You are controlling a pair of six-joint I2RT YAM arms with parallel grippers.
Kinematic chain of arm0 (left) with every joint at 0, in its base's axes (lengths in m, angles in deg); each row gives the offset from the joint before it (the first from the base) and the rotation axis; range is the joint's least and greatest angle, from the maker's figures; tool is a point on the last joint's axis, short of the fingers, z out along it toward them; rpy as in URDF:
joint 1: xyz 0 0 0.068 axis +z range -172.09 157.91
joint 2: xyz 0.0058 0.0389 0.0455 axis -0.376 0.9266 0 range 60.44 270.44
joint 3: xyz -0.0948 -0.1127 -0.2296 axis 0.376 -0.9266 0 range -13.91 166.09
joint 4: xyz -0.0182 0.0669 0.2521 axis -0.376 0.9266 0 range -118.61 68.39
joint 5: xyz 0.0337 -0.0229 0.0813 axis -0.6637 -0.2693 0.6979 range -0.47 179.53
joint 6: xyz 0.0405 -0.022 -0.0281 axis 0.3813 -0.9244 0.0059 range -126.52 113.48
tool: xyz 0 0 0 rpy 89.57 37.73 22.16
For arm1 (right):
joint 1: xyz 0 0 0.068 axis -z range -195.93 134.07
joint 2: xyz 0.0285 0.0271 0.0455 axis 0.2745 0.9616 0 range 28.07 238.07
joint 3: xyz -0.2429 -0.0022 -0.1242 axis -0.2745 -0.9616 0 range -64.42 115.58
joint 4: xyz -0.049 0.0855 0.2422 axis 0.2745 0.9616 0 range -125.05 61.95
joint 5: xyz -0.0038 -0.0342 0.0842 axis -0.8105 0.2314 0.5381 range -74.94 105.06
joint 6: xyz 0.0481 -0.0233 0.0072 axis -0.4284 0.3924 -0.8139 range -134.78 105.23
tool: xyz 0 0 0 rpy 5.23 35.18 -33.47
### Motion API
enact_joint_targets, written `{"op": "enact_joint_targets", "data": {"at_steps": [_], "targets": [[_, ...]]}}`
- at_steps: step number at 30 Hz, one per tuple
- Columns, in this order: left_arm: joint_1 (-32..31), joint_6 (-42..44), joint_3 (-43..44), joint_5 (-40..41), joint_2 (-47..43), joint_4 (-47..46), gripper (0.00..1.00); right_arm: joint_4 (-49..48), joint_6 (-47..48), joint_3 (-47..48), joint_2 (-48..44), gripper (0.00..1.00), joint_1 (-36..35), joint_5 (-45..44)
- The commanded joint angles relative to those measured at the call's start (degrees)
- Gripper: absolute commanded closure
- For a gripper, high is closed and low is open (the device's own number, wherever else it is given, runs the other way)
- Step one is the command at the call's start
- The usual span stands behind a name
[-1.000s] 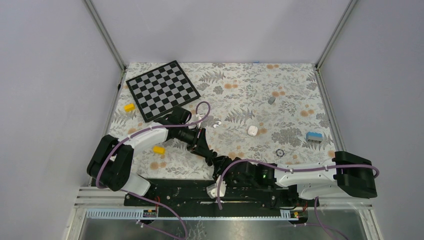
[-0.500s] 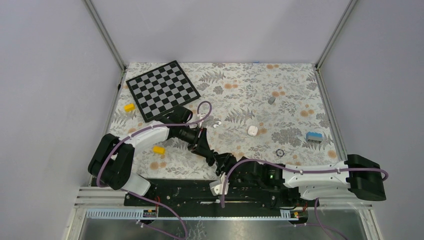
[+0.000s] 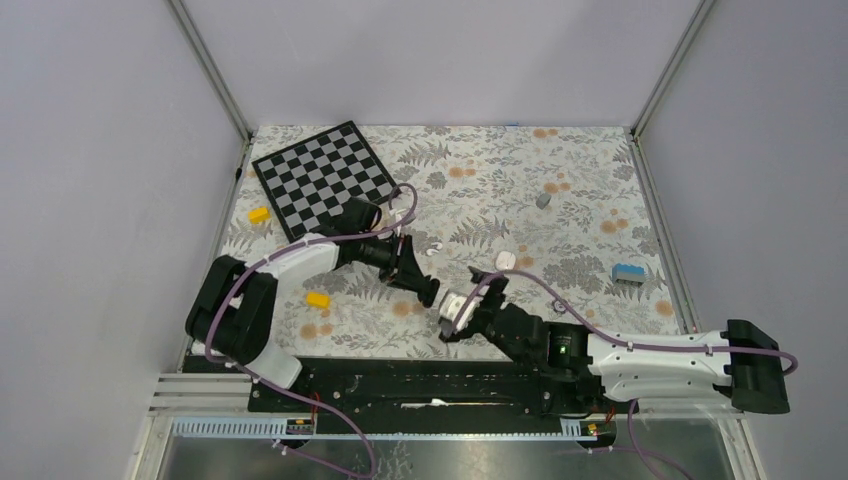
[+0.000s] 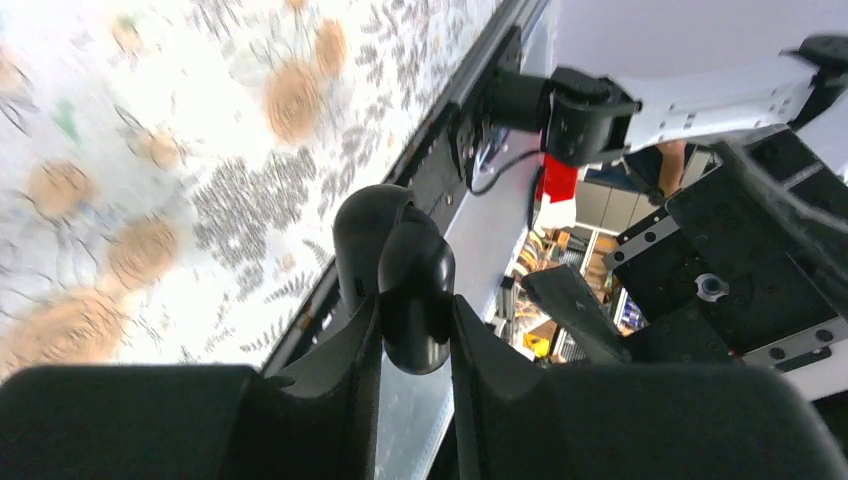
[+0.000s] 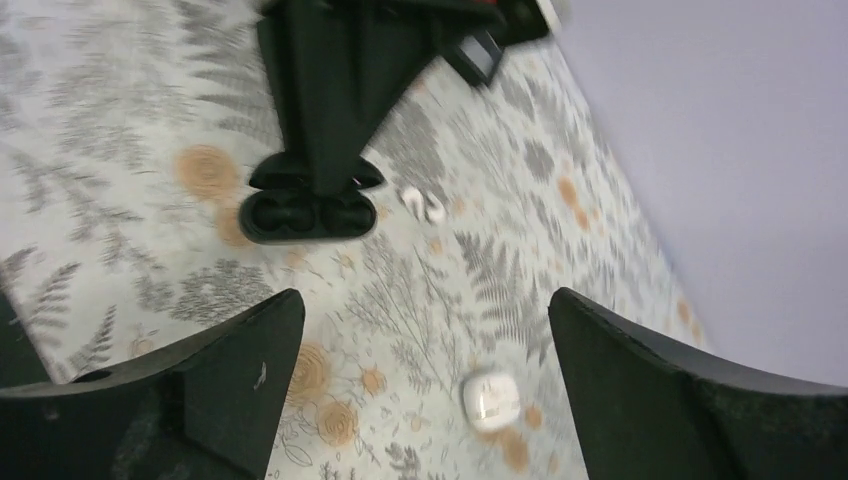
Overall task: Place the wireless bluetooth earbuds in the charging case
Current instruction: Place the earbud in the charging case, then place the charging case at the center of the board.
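Observation:
The charging case (image 5: 305, 212) is a black oval clamshell, lid open, with two round sockets showing. My left gripper (image 3: 425, 288) is shut on it and holds it well above the cloth; in the left wrist view the case (image 4: 415, 270) sits pinched between the fingers of the gripper (image 4: 415, 325). Two small white earbuds lie loose on the cloth, side by side just behind the case (image 5: 425, 205). My right gripper (image 3: 470, 305) hangs wide open and empty (image 5: 422, 300) over the cloth just right of the case.
A chessboard (image 3: 325, 180) lies at the back left. Yellow blocks (image 3: 259, 214) (image 3: 318, 299) sit on the left, a blue block (image 3: 628, 272) and a small ring (image 3: 560, 305) on the right, a grey piece (image 3: 543, 200) farther back.
The right arm moved away from the left gripper, and its gripper opened wide. The left gripper moved a little farther from the base with the case.

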Motion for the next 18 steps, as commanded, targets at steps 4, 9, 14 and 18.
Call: {"op": "enact_joint_targets", "data": {"at_steps": [4,9,14,18], "targets": [[4.0,-9.9,9.8,0.0,11.9,-22.2,0.92,10.8,-37.2,8.4,-3.5,0.00,19.2,-2.0],[4.3,-10.8,24.9,3.9,22.5,-20.9,0.92,17.0,-49.9,12.2,-4.0,0.00,28.9,-0.6],[4.4,-18.0,32.0,5.0,31.2,-30.2,0.92,20.2,-54.9,13.1,-4.4,0.00,30.0,0.4],[4.4,-19.5,39.8,8.2,40.6,-28.8,0.91,20.4,-57.6,12.0,-5.5,0.00,30.1,-0.9]]}}
